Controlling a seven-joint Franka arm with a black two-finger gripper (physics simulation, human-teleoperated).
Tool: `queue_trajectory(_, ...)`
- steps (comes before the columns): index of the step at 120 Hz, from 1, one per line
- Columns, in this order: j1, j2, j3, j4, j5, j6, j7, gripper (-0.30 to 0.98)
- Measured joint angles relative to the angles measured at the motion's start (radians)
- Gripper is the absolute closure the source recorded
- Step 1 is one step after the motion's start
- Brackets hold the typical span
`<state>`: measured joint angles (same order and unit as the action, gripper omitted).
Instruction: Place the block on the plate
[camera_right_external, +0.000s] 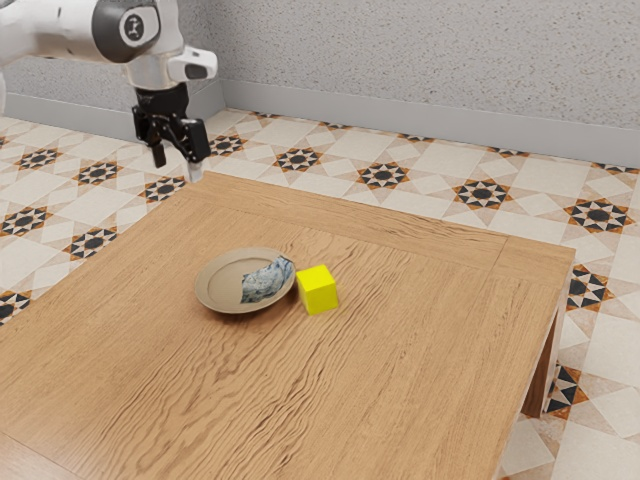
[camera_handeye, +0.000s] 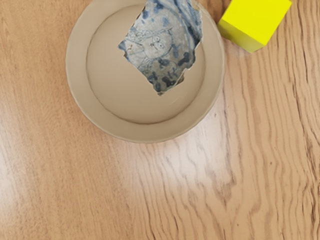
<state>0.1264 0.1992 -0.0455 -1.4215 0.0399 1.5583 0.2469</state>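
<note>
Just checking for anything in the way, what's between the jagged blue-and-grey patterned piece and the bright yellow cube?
The rim of the round beige plate, as the wrist view shows.

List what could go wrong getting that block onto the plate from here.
1. The yellow block sits right by the rim of the plate; a finger of the open gripper coming down on that side might catch the rim and shift or tip the plate.
2. A blue-and-white patterned shard lies in the plate, toward the block's side. Set down on it, the block could tilt or slide.
3. A low carry might knock the shard.
</note>
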Motion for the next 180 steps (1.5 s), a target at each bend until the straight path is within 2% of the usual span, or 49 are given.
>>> queue_trajectory(18,-0.012,0.014,0.002,-0.009,0.002,0.016,0.008,0.0)
queue_trajectory(32,-0.086,0.067,0.032,-0.011,0.006,0.057,0.02,0.0)
queue_trajectory(60,-0.127,0.228,0.015,0.044,0.001,0.136,0.087,0.0)
queue_trajectory(76,-0.076,0.365,-0.114,0.174,0.011,0.169,0.154,0.0)
queue_trajectory(85,-0.028,0.426,-0.216,0.218,0.054,0.185,0.19,0.0)
queue_trajectory(94,-0.021,0.455,-0.25,0.225,0.106,0.214,0.222,0.0)
queue_trajectory(109,-0.041,0.472,-0.243,0.178,0.179,0.293,0.255,0.0)
queue_trajectory(124,-0.124,0.495,-0.157,0.17,0.216,0.356,0.256,0.0)
queue_trajectory(155,-0.125,0.588,-0.15,0.183,0.213,0.431,0.232,0.0)
queue_trajectory(180,-0.123,0.599,-0.152,0.183,0.208,0.45,0.215,0.0)
